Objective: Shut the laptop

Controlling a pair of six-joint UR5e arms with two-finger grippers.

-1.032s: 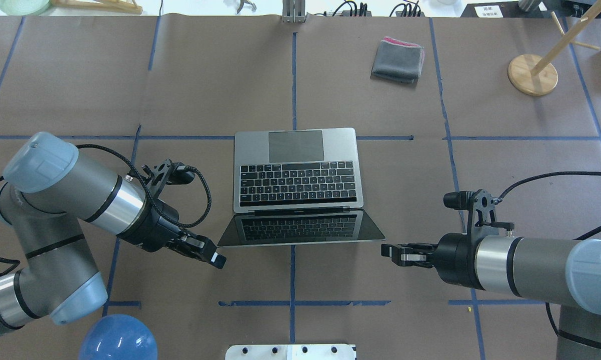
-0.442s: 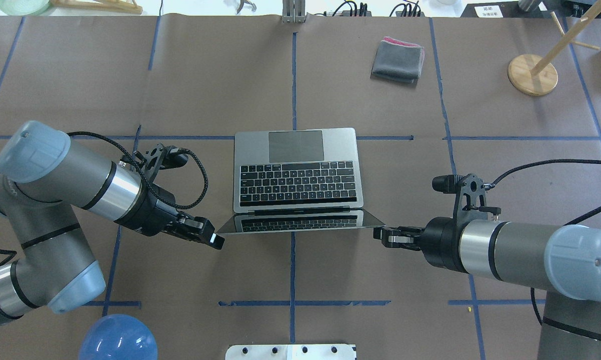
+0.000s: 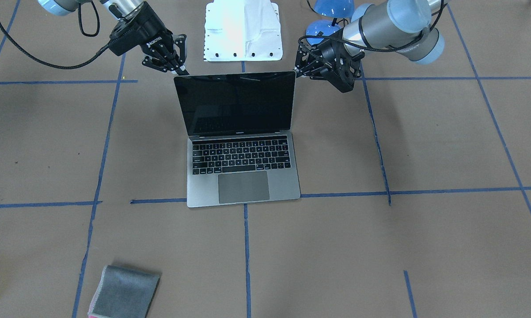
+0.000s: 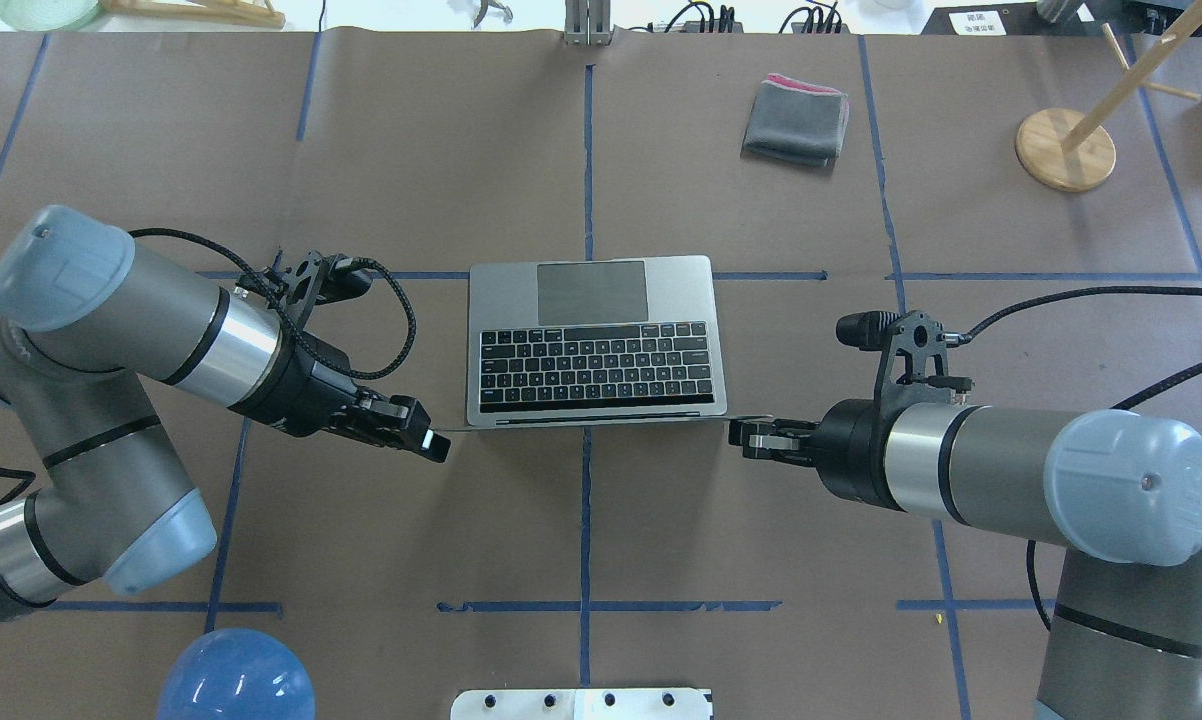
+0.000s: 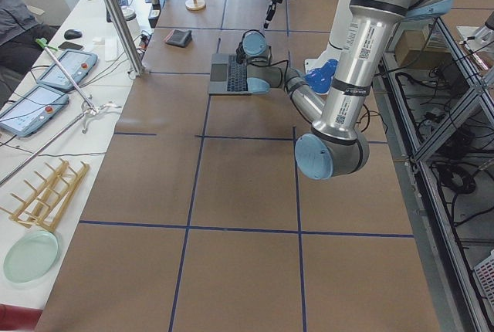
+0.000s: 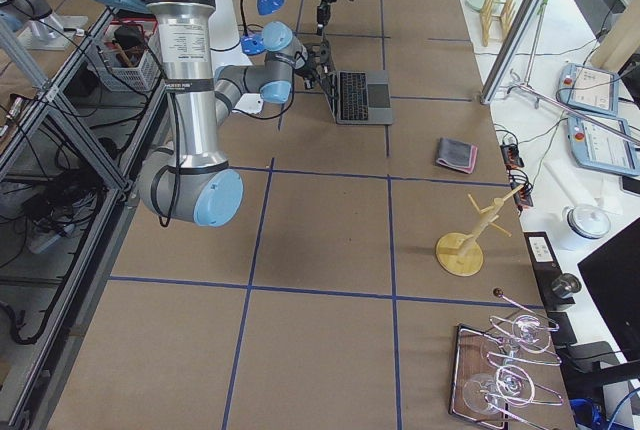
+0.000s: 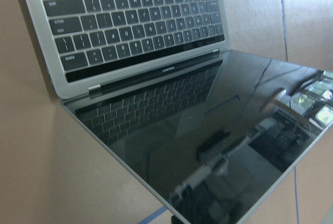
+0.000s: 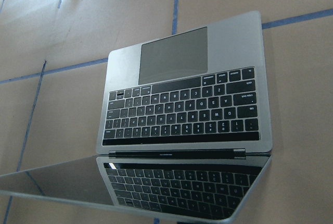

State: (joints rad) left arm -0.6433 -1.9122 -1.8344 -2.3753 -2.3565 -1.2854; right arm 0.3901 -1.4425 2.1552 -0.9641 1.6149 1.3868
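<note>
**Laptop half way up, a gripper at each top corner of the lid**

The left gripper [image 4: 431,442] has its fingers pressed together with nothing between them; its tip is at the lid's top corner on that side, and it seems to touch the back of the lid. The laptop [image 4: 591,340] lies in the middle of the table [image 4: 411,150], with the trackpad away from the robot. Its lid stands almost upright, so the overhead view shows it only as a thin line. The right gripper [image 4: 746,438] is also clenched on nothing and sits just beside the other top corner. Further right are a folded grey cloth [image 4: 796,122] and a wooden stand [image 4: 1065,150], both well apart from the work.

I judge the laptop to be stiff and thin; the metal base is probably heavy enough to stay flat while the lid turns. The hinge will resist a little. The glossy black screen is glass, so it is fragile and slippery. The better place to press is the metal back or top rim near both corners, and evenly, because a push at one corner may twist the lid. The last part of the closing should be slow, so the lid does not slam onto the keys.

No container takes part in this task. At the table's left end a pale green plate [image 5: 29,256] lies beside a wooden rack, and nothing is seen on it.
</note>
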